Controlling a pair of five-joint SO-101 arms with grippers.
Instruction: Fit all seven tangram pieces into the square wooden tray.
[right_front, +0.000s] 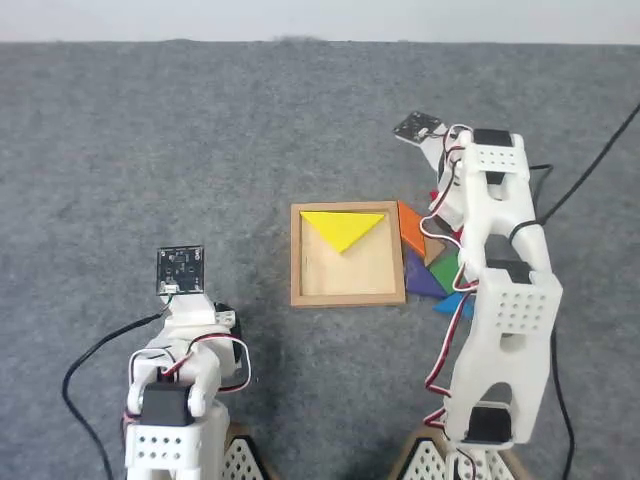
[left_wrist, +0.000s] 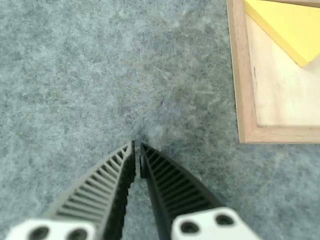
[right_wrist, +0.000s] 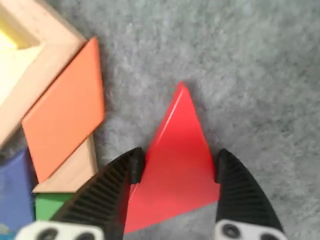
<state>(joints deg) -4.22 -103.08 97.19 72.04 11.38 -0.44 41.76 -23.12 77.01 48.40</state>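
Right hand (right_wrist: 177, 159) grasping the red triangle (right_wrist: 176, 125)
Open table (right_wrist: 250, 60) lies beyond its tip; the orange piece (right_wrist: 65, 110) sits just beside, against the tray (right_wrist: 47, 45) edge. Left hand (left_wrist: 137, 147) clenched near the tray.
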